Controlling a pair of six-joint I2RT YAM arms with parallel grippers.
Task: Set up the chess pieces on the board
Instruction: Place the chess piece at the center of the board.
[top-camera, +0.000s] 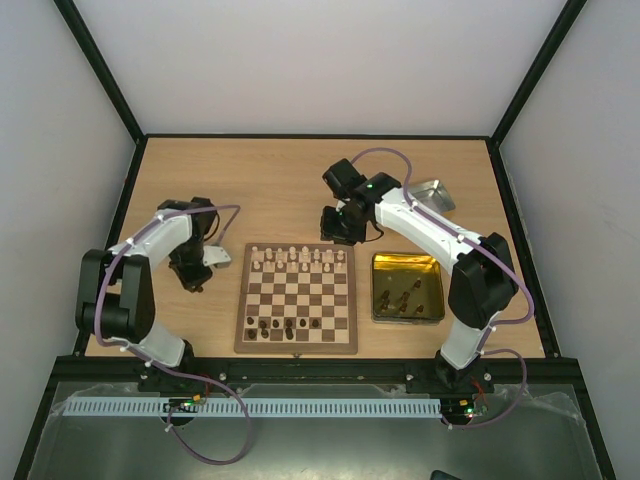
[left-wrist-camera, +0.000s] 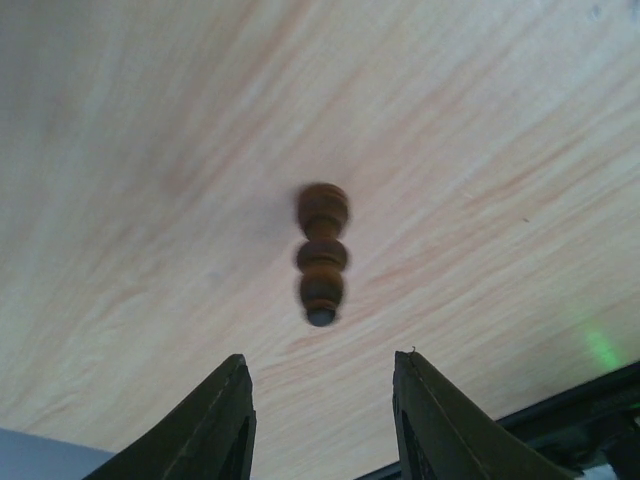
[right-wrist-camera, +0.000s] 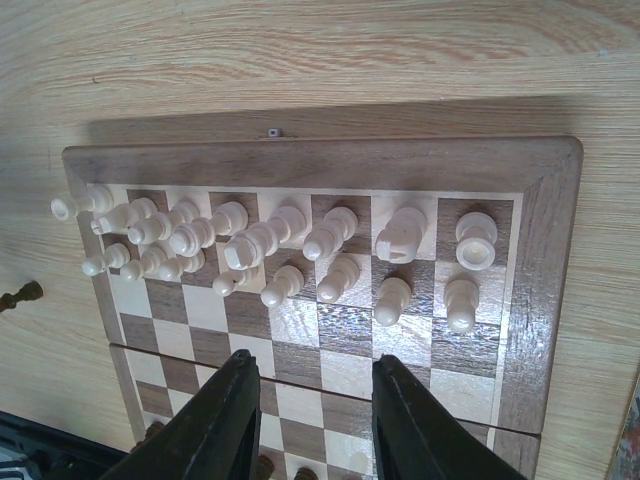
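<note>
Two far rows cream wooden chessmen (right-wrist-camera: 300, 250) set on checked wooden board (top-camera: 296, 345); several dark brown chessmen (top-camera: 288, 324) placed near; some remain. Released, empty: left end effector (left-wrist-camera: 320, 420), right end effector (right-wrist-camera: 310, 420).

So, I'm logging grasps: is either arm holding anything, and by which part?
Nothing held. The dark piece sits beyond the left gripper's open jaws; the right gripper hangs empty over the board.
</note>
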